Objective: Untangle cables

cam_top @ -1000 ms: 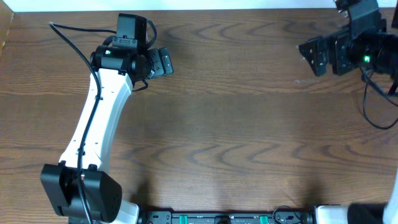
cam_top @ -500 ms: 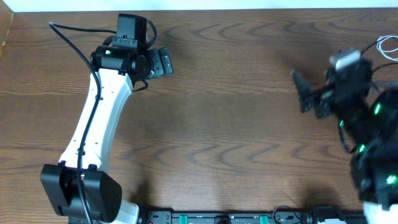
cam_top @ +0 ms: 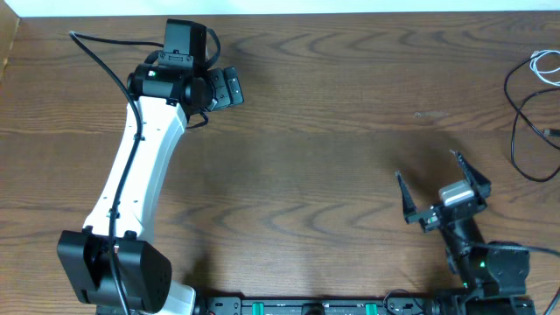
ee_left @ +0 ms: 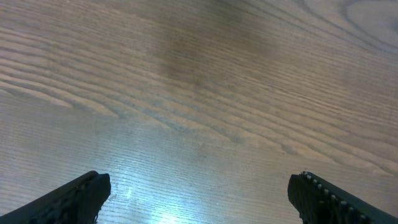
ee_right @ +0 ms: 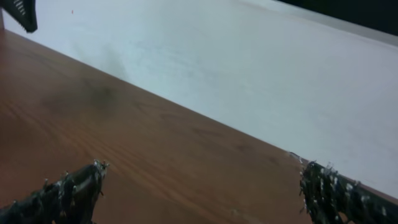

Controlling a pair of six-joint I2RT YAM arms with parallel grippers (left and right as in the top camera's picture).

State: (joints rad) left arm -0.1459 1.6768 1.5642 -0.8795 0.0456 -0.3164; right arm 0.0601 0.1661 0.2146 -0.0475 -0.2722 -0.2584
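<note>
The cables (cam_top: 522,131) lie at the upper right edge of the overhead frame: thin black loops with a short white cable (cam_top: 547,63) above them. They look light and limp (one likely drags its neighbours), so a plug end seems the best hold. The right gripper (cam_top: 427,168), lower right, gapes wide and empty, well apart from them. The left gripper (cam_top: 231,87), upper left, is equally wide.

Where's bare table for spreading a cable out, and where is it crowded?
Widest bare patch: the middle of the table, between the left fingers and the right fingers. Crowded: the far right edge, where the black cable and white cable lie, and the left side, spanned by the left arm.
</note>
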